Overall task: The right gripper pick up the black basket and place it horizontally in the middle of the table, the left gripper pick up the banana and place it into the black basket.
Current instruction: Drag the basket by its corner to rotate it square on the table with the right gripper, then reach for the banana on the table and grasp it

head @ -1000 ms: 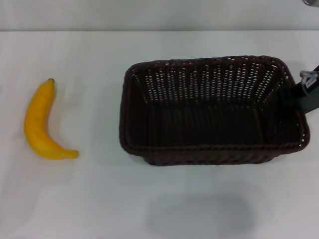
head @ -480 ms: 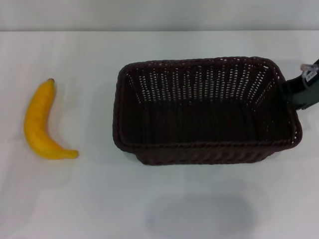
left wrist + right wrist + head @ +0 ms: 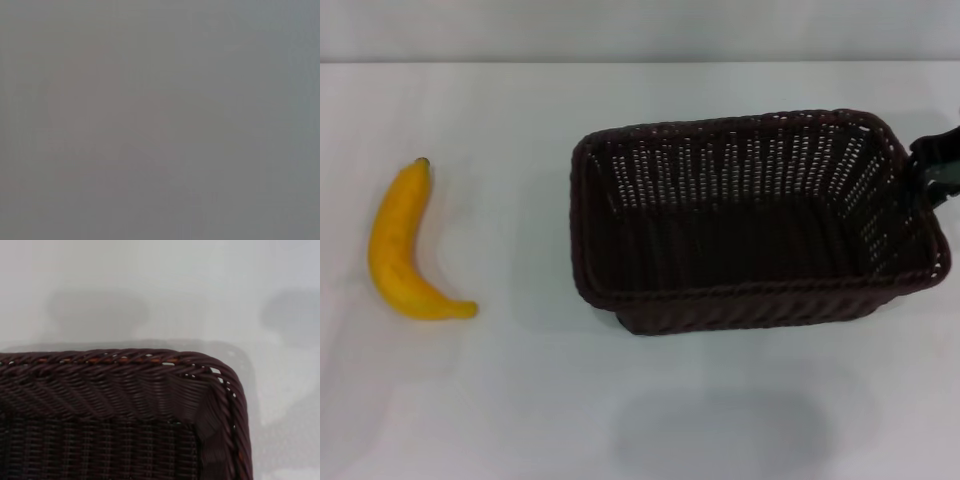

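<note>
Right end effector (image 3: 932,165) at black basket's (image 3: 750,225) right rim, grip state indiscernible | basket tilted on white bench (image 3: 620,400) | banana (image 3: 405,245) well left, untouched

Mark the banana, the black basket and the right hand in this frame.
banana (image 3: 392,255): head view, middle of its curved body.
black basket (image 3: 750,292): head view, near braided rim.
right hand (image 3: 932,160): head view, dark part at the basket's right end.

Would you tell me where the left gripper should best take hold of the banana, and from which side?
Probably its thick middle, from above, fingers across its width: the banana lies flat on the table, apart from the black basket.
</note>
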